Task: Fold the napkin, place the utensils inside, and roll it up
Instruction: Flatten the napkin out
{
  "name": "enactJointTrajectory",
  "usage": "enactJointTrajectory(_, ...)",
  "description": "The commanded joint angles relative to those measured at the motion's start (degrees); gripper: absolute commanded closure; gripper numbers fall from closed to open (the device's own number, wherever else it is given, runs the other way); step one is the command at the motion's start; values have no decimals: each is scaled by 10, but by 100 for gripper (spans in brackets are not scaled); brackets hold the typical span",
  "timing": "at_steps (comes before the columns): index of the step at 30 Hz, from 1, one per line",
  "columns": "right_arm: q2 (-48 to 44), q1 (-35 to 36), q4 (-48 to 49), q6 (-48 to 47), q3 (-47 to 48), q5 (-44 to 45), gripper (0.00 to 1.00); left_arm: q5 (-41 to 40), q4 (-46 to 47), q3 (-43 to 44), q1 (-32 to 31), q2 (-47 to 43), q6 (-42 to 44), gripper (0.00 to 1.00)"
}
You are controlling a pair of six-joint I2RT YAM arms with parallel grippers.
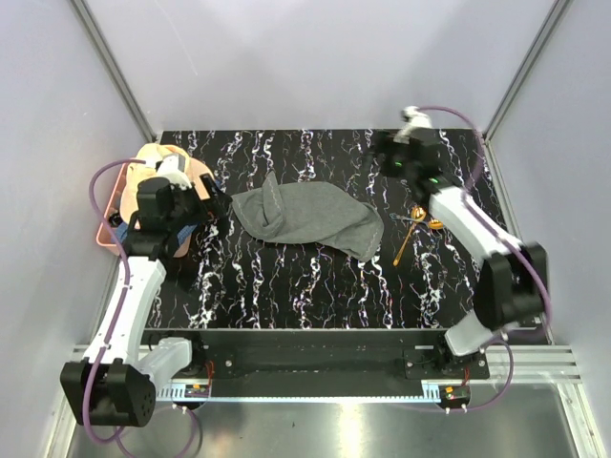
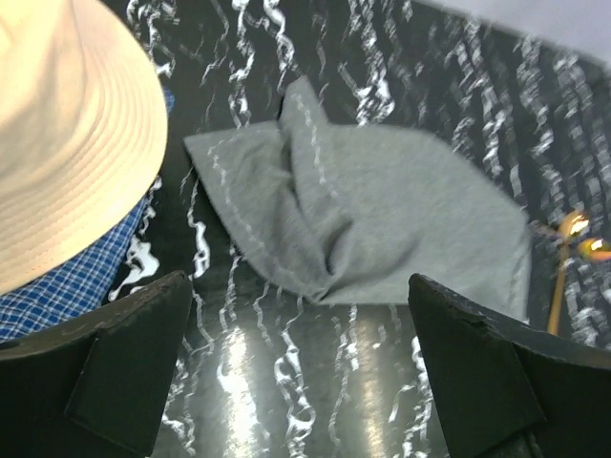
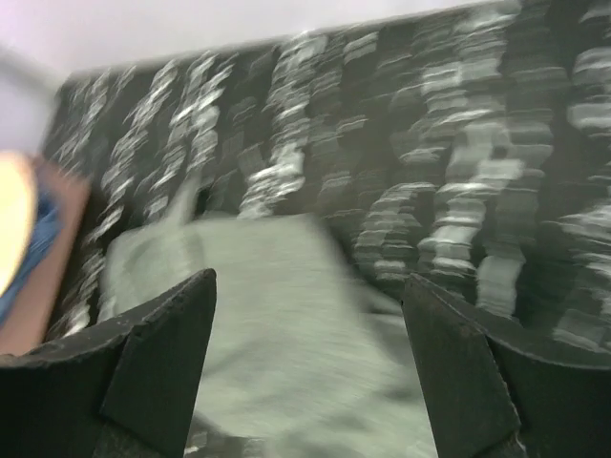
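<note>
Robot lab booth: white walls, aluminium rails, black marbled table

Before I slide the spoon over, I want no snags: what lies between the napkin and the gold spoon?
The end of the slim dark utensil lies between napkin and spoon; the top external view shows it.

One napkin, two utensils, one hat

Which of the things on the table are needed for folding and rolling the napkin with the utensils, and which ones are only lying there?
For the job:
- grey napkin, crumpled mid-table
- gold spoon, to its right
- slim dark utensil beside the spoon, hard to make out

Just lying about:
- peach hat, at the left edge
- blue checked cloth, under the hat
</note>
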Motion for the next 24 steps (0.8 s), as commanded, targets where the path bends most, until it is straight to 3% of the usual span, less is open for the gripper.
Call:
enactJointTrajectory(1, 125, 86, -82, 32, 158, -76, 14, 3, -37, 18, 2, 9, 41, 1)
enactJointTrajectory(5, 276, 160, -108, 30, 291, -87, 15, 1, -38, 12, 3, 9, 34, 1)
enactJointTrajectory(10, 438, 188, -121, 41, 459, -125, 21, 7, -38, 11, 3, 7, 34, 1)
enactJointTrajectory(24, 679, 210, -149, -3, 736, -82, 30, 64, -19, 4, 2, 32, 5, 1)
